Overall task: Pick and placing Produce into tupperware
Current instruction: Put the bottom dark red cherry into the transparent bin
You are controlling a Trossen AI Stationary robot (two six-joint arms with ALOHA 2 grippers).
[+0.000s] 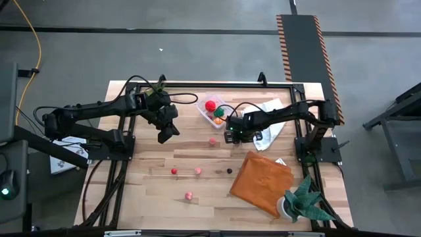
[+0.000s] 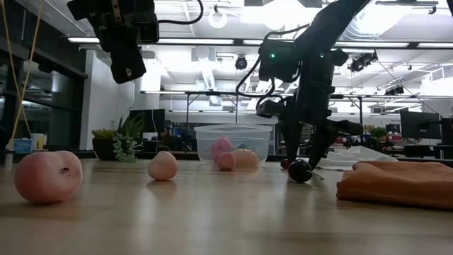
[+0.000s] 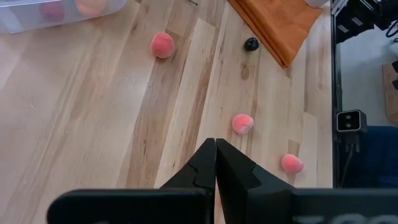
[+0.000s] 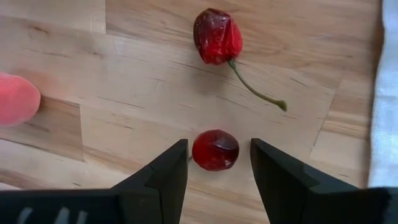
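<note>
One camera looks straight down on the whole light wooden slatted table (image 1: 197, 184). Another sits at tabletop height, facing level across it toward the clear rounded plastic tupperware (image 2: 233, 145) and the room beyond. Each wrist camera points down at the table, the right one very close. The overhead and low views share the tupperware.

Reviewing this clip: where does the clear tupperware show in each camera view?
High view: tupperware at the table's far middle, produce inside.
Low view: tupperware mid-picture, on the table.
Left wrist view: tupperware cut off at the picture's edge.
Right wrist view: not in it.
Shared landmark: orange cloth, in all but the right wrist view.
</note>
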